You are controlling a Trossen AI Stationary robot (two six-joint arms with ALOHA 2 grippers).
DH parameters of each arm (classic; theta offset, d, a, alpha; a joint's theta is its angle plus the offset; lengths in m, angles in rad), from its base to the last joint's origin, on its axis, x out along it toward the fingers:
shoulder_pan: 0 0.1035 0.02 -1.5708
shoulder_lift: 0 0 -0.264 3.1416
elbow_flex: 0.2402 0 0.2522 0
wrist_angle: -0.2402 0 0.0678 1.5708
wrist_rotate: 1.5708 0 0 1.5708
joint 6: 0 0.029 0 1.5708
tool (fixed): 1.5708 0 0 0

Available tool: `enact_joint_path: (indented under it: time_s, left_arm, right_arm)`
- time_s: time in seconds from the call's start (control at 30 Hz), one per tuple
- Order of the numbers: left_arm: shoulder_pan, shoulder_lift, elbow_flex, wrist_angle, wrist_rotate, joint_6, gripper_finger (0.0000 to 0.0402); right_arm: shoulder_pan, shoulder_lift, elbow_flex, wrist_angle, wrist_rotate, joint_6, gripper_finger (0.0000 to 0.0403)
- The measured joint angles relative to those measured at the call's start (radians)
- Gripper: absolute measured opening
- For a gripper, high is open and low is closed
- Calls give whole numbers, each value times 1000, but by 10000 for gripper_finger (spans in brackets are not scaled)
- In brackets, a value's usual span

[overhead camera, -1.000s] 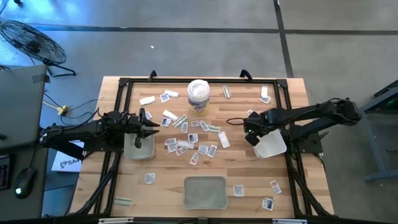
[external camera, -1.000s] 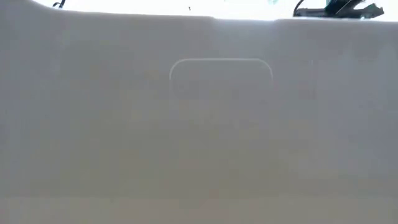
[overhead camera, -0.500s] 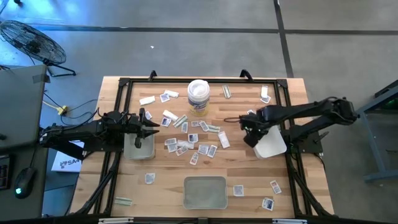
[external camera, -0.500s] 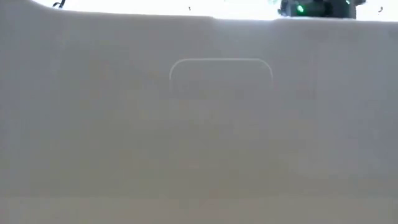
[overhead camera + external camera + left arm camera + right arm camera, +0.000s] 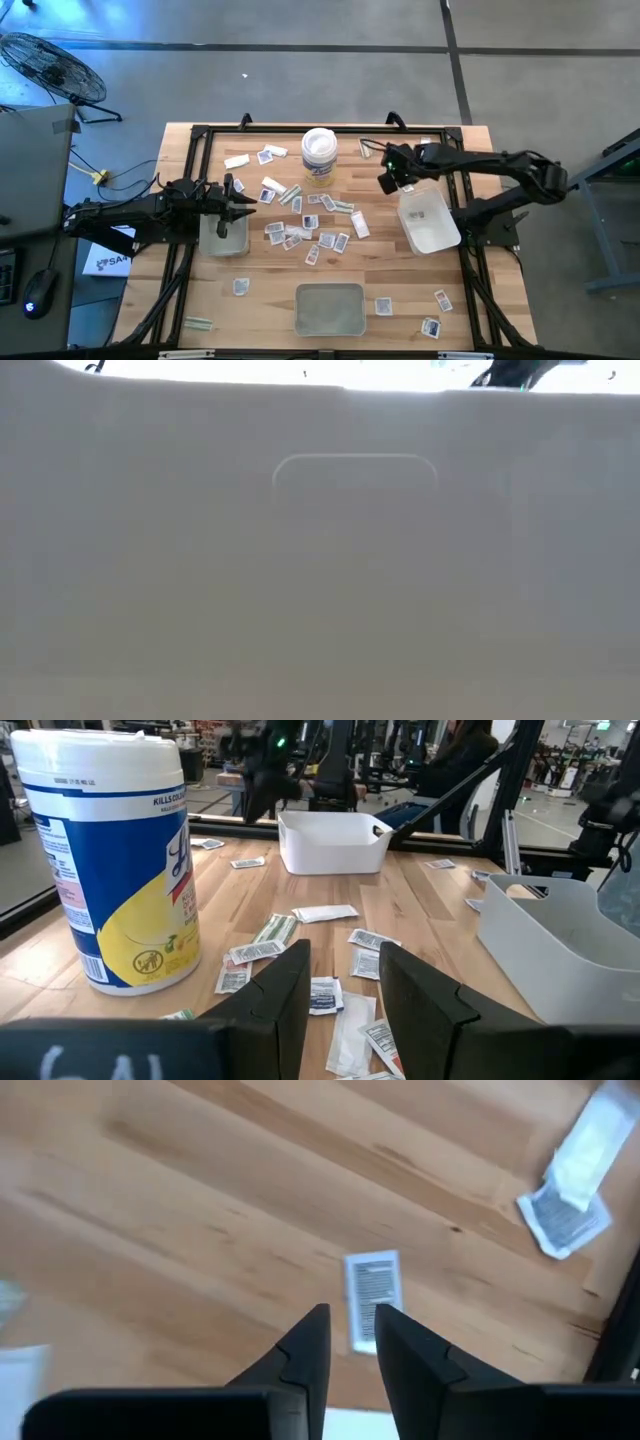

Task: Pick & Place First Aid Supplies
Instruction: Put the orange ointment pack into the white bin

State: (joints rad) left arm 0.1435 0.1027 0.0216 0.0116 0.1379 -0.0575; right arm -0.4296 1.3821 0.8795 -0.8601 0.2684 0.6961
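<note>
The right gripper (image 5: 385, 178) is seen in the high view off the far end of the translucent grey rectangular tray (image 5: 428, 222) on the right, w/ the wooden table's (image 5: 270, 300) far edge and black frame rail not far beyond it. In the right wrist view its dark fingers (image 5: 305, 1350) are set narrowly apart, nothing between them; bare wood lies all round the tips. Just ahead of the tips, partly behind them, a small white printed strip packet (image 5: 373, 1292) lies flat; a second pale packet w/ a grey printed end (image 5: 570, 1205) lies well apart, near a black rail at the table edge. The left gripper (image 5: 243, 204) is held by the near-left grey tray (image 5: 224, 237), a white bin wall (image 5: 560, 935) close at one side in the left wrist view. Its fingers (image 5: 285, 990) are moderately parted, empty. Straight ahead of them the main scatter of small white first aid packets w/ blue or red print (image 5: 300, 955) is spread on the wood, touching or overlapping in places. The white cylindrical wipes tub w/ blue-yellow label (image 5: 120, 860) stands upright to one side of that scatter; open wood lies between tub and packets. A third grey tray (image 5: 329, 308) sits at the near edge; a few stray packets (image 5: 436, 300) lie beside it. The low view is blocked by a pale surface.
</note>
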Motion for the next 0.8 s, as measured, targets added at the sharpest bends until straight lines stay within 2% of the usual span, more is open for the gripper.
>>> enact_joint_path:
  time_s: [0.17, 0.4, 0.8]
  left_arm:
    - [0, 0, 0, 0, -3, 0, 120]
    - [0, 0, 0, 0, -3, 0, 120]
    - [0, 0, 0, 0, -2, 0, 120]
  right_arm:
    - [-37, 109, -24, 106, -18, -49, 76]
    - [-70, 249, -9, 114, -32, -22, 76]
    - [-149, 273, -9, 170, -104, 54, 76]
